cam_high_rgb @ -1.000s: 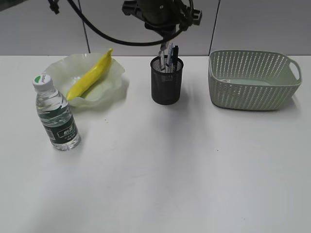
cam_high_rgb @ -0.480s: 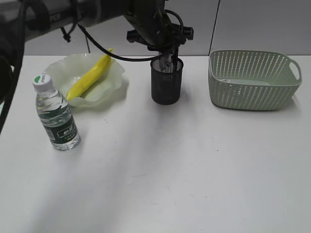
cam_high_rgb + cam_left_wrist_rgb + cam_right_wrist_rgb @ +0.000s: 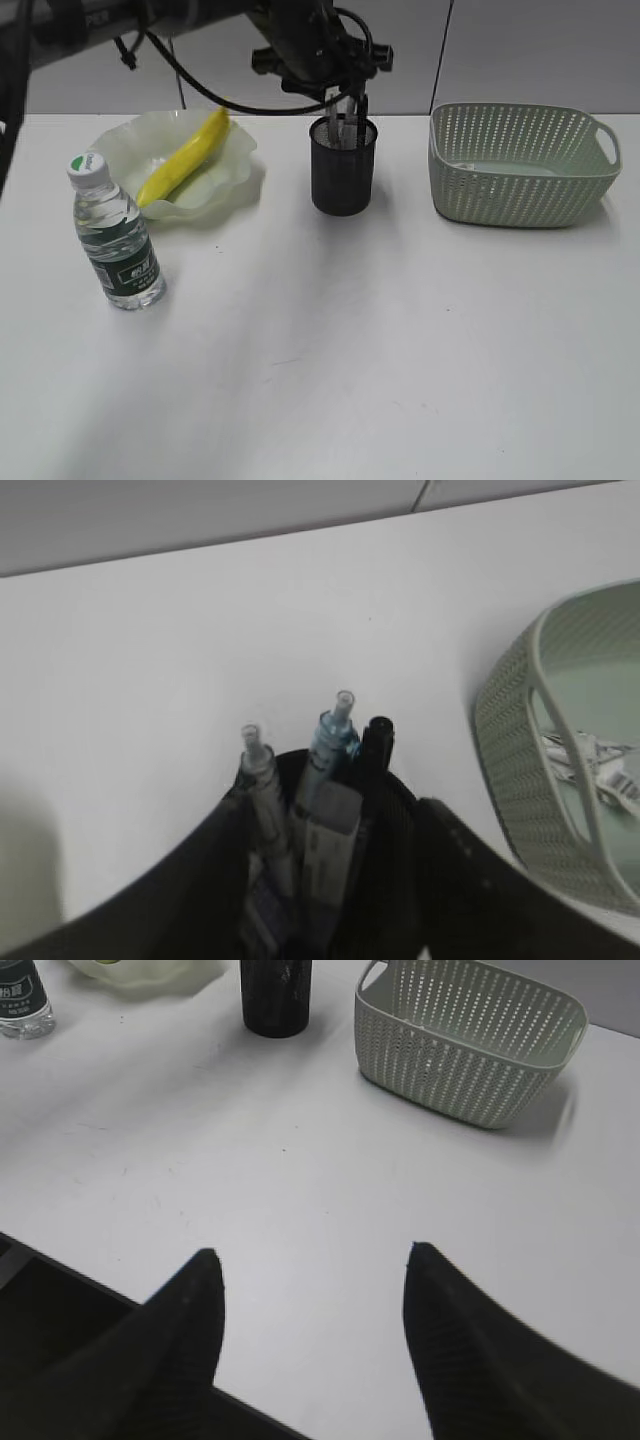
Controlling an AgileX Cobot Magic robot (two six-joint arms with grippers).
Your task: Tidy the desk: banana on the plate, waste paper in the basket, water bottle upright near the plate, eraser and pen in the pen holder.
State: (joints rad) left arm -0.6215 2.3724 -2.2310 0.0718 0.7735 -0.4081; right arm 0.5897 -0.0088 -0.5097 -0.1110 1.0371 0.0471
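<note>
Two arms: we see the left gripper (image 3: 345, 100) poised directly over the pen holder (image 3: 343, 166), fingers (image 3: 200, 890) parted around its pens (image 3: 325, 770), gripping nothing. Right gripper (image 3: 310, 1290) hovers open above bare tabletop (image 3: 400, 340), basket (image 3: 470, 1035) at 1 o'clock.

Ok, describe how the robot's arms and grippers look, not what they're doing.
Both grippers are black. The right gripper has two broad fingers tapering to blunt tips, with a finely ribbed surface. The left gripper shows the same dark, ribbed, curved fingers. In the exterior view the left arm is a dark tube with faint pale lettering, and black cables loop loosely beneath it.
</note>
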